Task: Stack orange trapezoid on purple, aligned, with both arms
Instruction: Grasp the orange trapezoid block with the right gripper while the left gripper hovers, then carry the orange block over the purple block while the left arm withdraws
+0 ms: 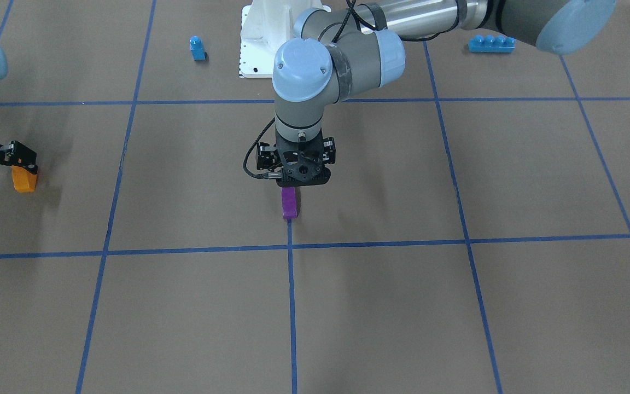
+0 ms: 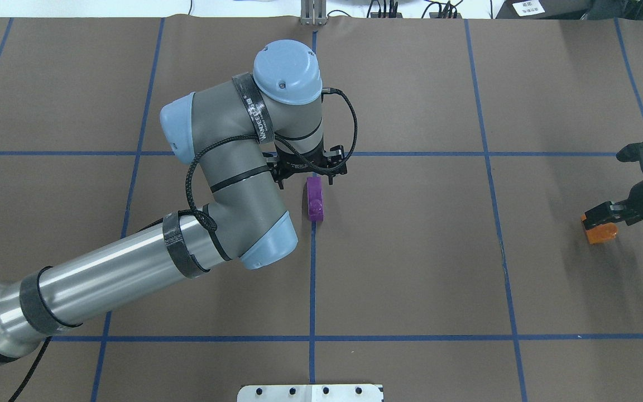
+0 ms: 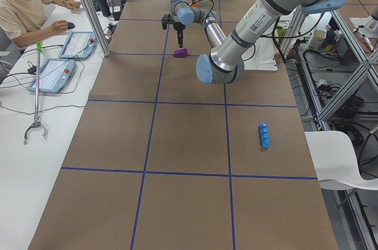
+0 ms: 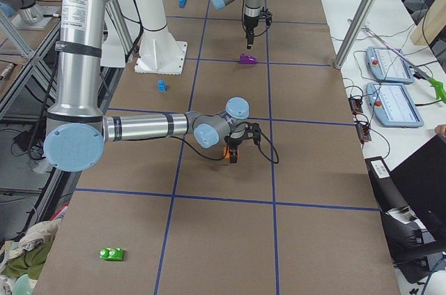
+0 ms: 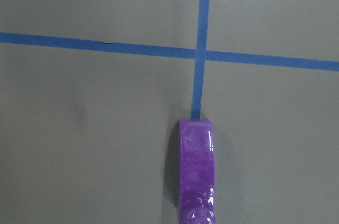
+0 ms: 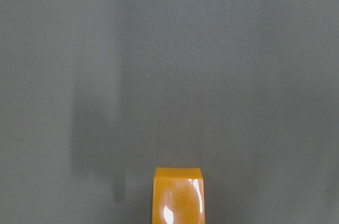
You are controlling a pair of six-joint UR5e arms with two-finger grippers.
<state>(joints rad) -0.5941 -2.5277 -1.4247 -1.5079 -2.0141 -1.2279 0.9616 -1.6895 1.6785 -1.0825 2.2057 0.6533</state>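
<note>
The purple block (image 2: 315, 200) stands on the centre tape line, also seen in the front view (image 1: 289, 203) and the left wrist view (image 5: 196, 173). My left gripper (image 2: 310, 174) hovers just above it, not touching; its jaws look apart and empty. The orange trapezoid (image 2: 602, 233) sits on the table at the far right, also seen in the front view (image 1: 24, 180) and the right wrist view (image 6: 178, 196). My right gripper (image 2: 606, 219) is down at the orange trapezoid. I cannot tell whether it has closed on it.
A small blue single-stud block (image 1: 197, 48) and a long blue four-stud brick (image 1: 491, 43) lie near the robot's white base (image 1: 255, 49). A green block (image 4: 111, 254) lies far off at the right end. An operator (image 3: 26, 7) sits beside the table.
</note>
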